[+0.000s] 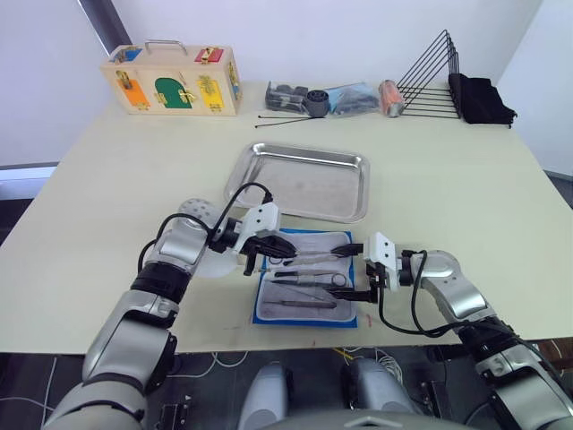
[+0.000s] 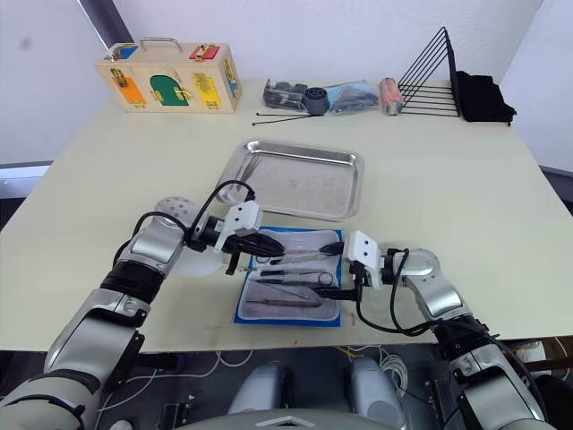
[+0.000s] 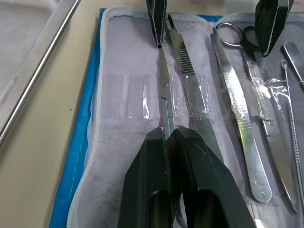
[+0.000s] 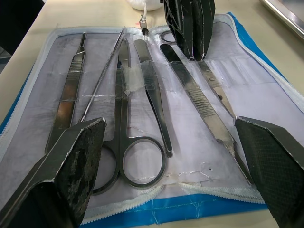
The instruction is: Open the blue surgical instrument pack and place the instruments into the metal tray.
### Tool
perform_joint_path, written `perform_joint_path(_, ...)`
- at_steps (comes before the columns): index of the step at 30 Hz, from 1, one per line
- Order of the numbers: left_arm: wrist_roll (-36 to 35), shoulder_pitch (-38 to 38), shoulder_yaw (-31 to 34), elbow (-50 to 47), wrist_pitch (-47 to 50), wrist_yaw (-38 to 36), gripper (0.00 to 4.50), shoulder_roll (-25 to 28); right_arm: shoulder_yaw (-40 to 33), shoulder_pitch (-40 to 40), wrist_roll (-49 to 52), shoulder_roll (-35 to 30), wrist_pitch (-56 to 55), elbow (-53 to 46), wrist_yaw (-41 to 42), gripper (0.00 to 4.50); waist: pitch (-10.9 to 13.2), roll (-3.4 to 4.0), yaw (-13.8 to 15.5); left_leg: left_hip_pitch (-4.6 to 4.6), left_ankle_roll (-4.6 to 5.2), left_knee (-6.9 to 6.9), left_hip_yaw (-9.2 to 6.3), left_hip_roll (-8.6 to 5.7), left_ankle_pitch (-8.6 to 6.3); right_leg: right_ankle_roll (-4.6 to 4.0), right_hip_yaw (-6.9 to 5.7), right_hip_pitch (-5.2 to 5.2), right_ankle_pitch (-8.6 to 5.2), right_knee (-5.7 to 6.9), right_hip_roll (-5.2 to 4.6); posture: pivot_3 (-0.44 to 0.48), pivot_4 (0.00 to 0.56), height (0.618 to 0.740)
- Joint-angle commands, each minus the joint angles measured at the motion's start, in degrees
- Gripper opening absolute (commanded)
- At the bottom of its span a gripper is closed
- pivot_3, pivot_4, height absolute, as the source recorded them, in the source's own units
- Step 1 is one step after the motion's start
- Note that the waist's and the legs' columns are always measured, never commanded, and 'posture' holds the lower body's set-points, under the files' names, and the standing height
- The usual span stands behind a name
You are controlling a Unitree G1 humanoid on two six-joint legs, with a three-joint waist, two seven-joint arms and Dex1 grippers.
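Six instruments [image 4: 142, 109] lengthwise across pack [image 4: 266, 61]

White object mostly behind left arm (shape unclear).

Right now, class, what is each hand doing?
Left hand: closed on a thin instrument still lying in the open pack.
Right hand: open, holding nothing, hovering at the pack's edge.
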Motion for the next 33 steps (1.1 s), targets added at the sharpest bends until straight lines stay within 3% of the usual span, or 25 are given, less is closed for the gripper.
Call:
perform_joint_path(1, 1.42, -1.6, -1.06, -3.46, 3.88, 0.04, 0.05, 1.33, 3.31, 3.46, -5.32, -1.14, 3.34, 6.06, -1.35, 4.5, 0.0, 0.0, 0.0, -0.01, 0.0, 0.0, 0.0, 0.0, 0.0, 0.0, 0.0, 0.0, 0.0, 0.0, 0.0, 0.0, 0.15, 0.74)
perform_joint_path(20, 2.48, -7.43, -4.05, -15.39, 19.92, -3.08, 0.05, 5.65, 3.27, 2.95, -5.39, -0.31, 3.0, 7.18, -1.83, 4.5, 0.05, 0.01, -0.12, -0.02, 0.0, 0.0, 0.0, 0.01, 0.0, 0.0, 0.01, -0.03, -0.01, 0.0, 0.03, 0.0, 0.15, 0.74)
perform_joint_path(33, 2.3, -7.85, -4.64, -17.01, 21.1, -4.8, 0.05, 10.31, 3.4, 2.39, -5.55, 0.29, 2.36, 8.2, -1.83, 4.5, 0.08, 0.01, -0.28, -0.01, 0.0, 0.0, -0.01, 0.04, 0.0, 0.0, 0.05, -0.05, -0.01, 0.01, 0.06, 0.0, 0.15, 0.74)
